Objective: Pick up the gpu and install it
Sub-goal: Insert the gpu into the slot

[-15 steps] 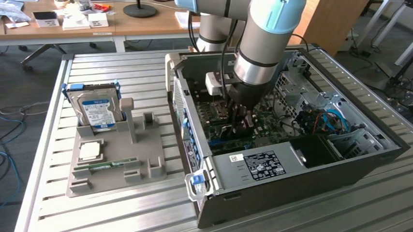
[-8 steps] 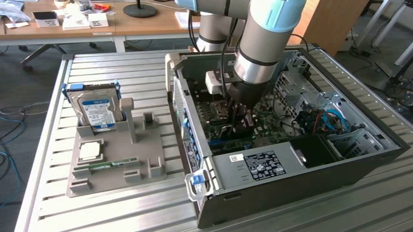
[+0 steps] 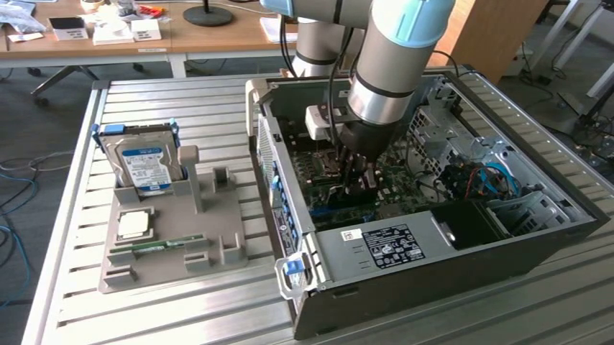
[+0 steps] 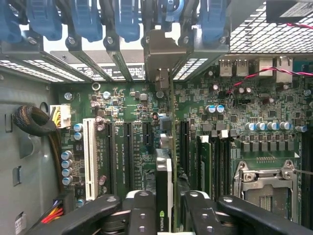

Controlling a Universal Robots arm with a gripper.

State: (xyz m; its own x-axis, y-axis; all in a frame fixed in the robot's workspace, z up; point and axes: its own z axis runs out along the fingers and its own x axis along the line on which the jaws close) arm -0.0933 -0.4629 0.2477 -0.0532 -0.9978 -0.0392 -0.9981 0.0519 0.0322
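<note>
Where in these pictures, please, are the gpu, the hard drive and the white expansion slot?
gpu (image 4: 164, 196): wrist view, on its top edge between the fingers.
hard drive (image 3: 144, 164): exterior view, on its blue-white label.
white expansion slot (image 4: 89, 156): wrist view, on the middle of its length.

Case (image 3: 461, 248) lies on its side, open face up; entry only from above. Arm (image 3: 389, 72) already fills the middle of that opening, with the gripper (image 4: 165, 208) down at the motherboard (image 4: 244, 117). Gpu (image 4: 164, 186) stands on edge between the fingers (image 4: 142, 210), in the slot row; white slot (image 4: 89, 152) and black slots to one side, memory sticks (image 4: 205, 161) just beside on the other. Bracket bay with blue clips (image 4: 122, 22) blocks the far end. Cable bundle (image 4: 34, 122) hugs the case wall. Drive cage (image 3: 523, 208) and blue cables (image 3: 494, 180) crowd the exterior view's right. Outside, the holder (image 3: 172, 230) with the hard drive (image 3: 144, 162) stands well apart on the table (image 3: 144, 316).
</note>
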